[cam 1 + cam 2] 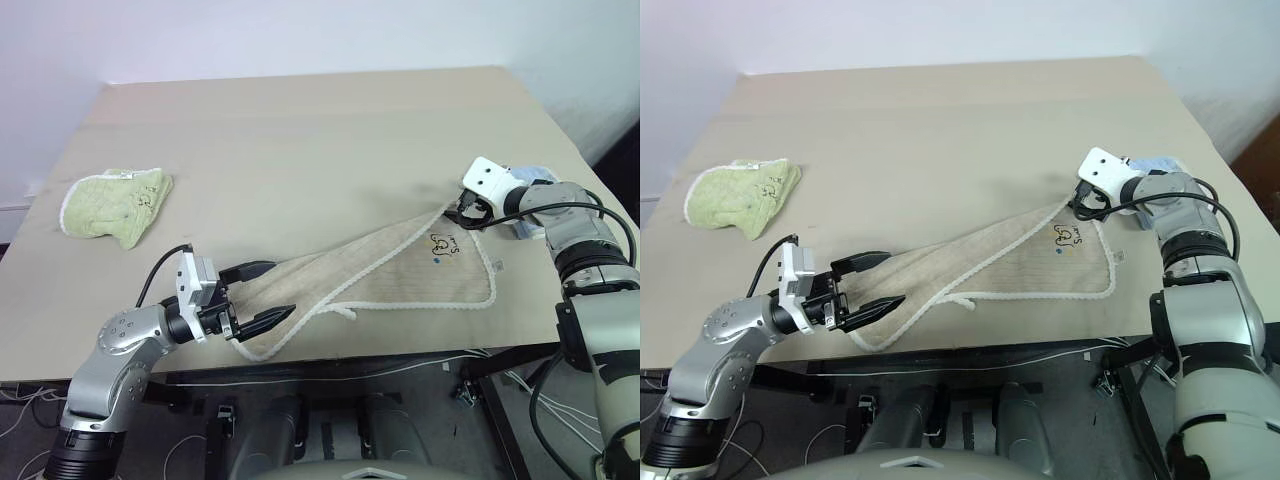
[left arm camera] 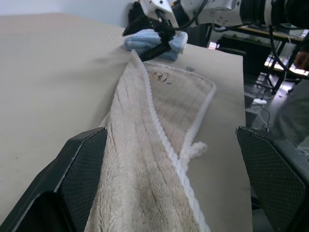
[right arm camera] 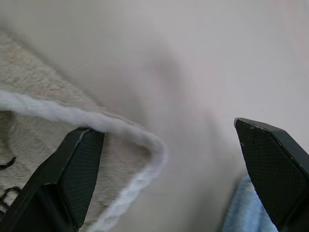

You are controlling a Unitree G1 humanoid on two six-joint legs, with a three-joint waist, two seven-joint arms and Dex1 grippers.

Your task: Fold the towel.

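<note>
The beige towel [image 1: 400,270] with white corded edging lies slantwise near the table's front edge, its dark embroidered mark [image 1: 443,243] facing up. My left gripper [image 1: 280,288] is open at the towel's near left end, and the folded cloth [image 2: 145,183] runs between its two fingers [image 2: 82,169]. My right gripper [image 1: 468,212] is open over the far right corner. In the right wrist view that corded corner [image 3: 145,140] lies on the table between the spread fingers [image 3: 270,164], nearer one of them.
A small light-green folded towel [image 1: 115,205] lies at the table's left. A small light-blue folded towel [image 2: 154,41] sits just behind the right gripper, near the right edge. The tan table [image 1: 300,130] stretches away behind the towel.
</note>
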